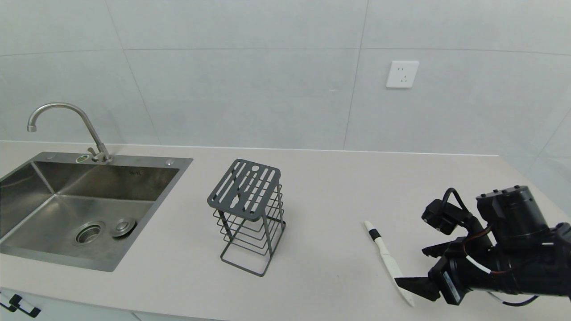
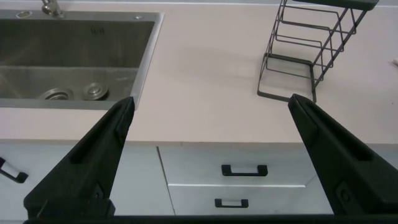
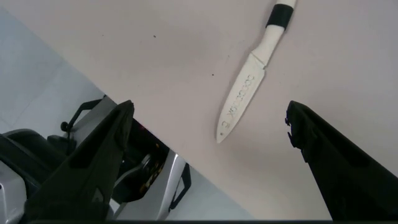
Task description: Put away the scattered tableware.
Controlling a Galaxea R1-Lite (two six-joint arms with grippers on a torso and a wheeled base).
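The white knife [image 1: 388, 261] lies flat on the countertop [image 1: 334, 200], long axis running from front edge toward the wall, just left of the right gripper [image 1: 412, 267], which gapes wide and holds nothing

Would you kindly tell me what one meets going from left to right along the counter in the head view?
sink → slotted wire rack → white knife → right gripper, jaws open.

White knife [image 1: 388, 262], black band; grey rack [image 1: 248, 214]
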